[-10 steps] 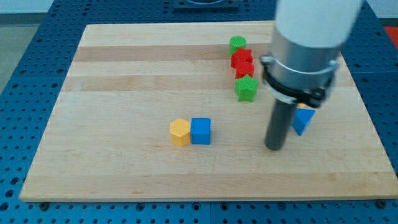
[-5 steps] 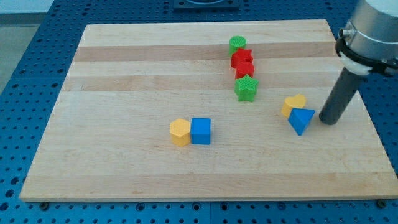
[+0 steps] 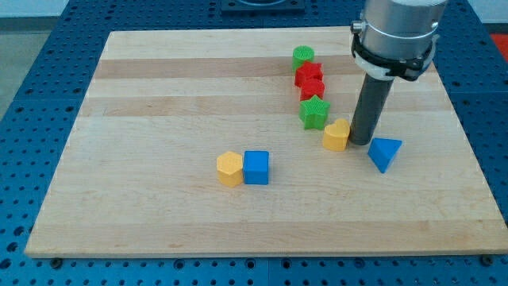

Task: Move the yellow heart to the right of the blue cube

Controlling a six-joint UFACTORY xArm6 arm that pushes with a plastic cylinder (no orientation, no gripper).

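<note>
The yellow heart [image 3: 336, 136] lies right of the board's middle, just below the green star [image 3: 314, 112]. My tip [image 3: 359, 142] touches the heart's right side. The blue cube [image 3: 256, 168] sits lower and to the view's left, with a yellow hexagon block [image 3: 229, 169] pressed against its left side. The heart is well to the upper right of the blue cube, apart from it.
A blue triangular block [image 3: 384, 152] lies just right of my tip. A green round block [image 3: 303, 56] and two red blocks [image 3: 309, 79] form a column above the green star. The wooden board [image 3: 159, 95] rests on a blue perforated table.
My tip swung from the right of the blue triangle to the heart's right side. The yellow heart has slid left and away from the blue triangle, toward the green star.
</note>
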